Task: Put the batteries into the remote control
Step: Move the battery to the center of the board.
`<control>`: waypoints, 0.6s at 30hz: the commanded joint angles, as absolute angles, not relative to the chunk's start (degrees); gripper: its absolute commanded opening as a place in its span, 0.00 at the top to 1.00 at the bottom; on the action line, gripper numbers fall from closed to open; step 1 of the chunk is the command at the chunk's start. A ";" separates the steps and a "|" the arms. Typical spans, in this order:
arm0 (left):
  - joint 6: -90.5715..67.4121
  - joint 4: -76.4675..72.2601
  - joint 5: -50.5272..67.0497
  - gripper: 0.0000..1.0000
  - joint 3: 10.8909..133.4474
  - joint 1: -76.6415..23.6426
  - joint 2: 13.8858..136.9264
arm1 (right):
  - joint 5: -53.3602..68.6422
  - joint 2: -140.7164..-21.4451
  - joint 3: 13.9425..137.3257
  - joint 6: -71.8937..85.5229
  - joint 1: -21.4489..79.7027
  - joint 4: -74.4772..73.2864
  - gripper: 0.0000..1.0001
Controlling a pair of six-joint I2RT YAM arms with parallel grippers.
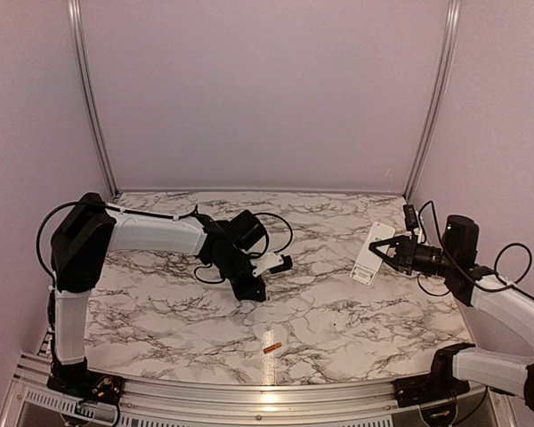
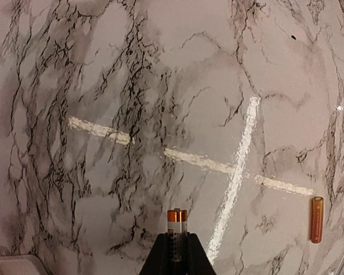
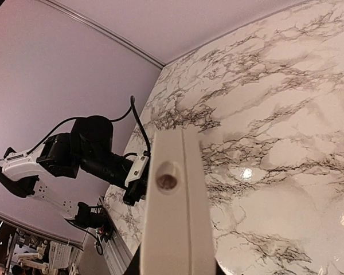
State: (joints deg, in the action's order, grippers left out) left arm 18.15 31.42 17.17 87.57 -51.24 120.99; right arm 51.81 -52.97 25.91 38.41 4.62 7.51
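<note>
My left gripper (image 2: 176, 239) is shut on a battery (image 2: 176, 219) that stands up between the black fingers, its orange end and pale band showing above the tips. From above, that gripper (image 1: 254, 288) points down just over the marble table. A second battery (image 2: 316, 219), orange-copper, lies loose on the table to the right of it, toward the front edge in the top view (image 1: 271, 347). My right gripper (image 1: 383, 253) is shut on the white remote control (image 1: 371, 253), held above the table at the right. The right wrist view shows its narrow edge (image 3: 175, 217) with a small round recess.
The marble table (image 1: 338, 311) has a metal rail along its front edge (image 1: 249, 396). Pale walls close the back and both sides. A white cross of reflected light is on the tabletop under the left gripper. The left arm (image 3: 92, 152) shows beyond the remote.
</note>
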 commanded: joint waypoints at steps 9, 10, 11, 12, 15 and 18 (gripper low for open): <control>12.22 35.46 10.88 1.00 71.48 -51.23 112.28 | 52.73 -57.73 28.01 39.66 10.83 14.79 1.00; 12.17 35.80 10.41 0.99 71.18 -51.47 112.24 | 52.68 -58.10 28.25 39.68 11.05 14.85 1.00; 12.16 36.07 9.82 0.97 71.00 -51.55 112.16 | 52.58 -58.21 28.37 39.66 11.27 14.89 1.00; 12.13 36.46 8.94 0.95 70.97 -51.59 112.07 | 52.52 -58.28 28.46 39.65 11.33 14.84 1.00; 12.08 39.28 6.15 0.88 72.39 -51.60 112.20 | 52.40 -58.83 29.00 39.41 11.56 14.52 1.00; 12.12 41.16 5.04 0.84 74.00 -51.70 112.86 | 52.82 -60.18 29.90 38.85 11.68 13.42 1.00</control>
State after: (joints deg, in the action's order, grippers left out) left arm 12.56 34.57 9.85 73.12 -51.66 111.92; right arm 52.42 -59.07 26.50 39.18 10.92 12.08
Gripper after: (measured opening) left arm 0.142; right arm 0.139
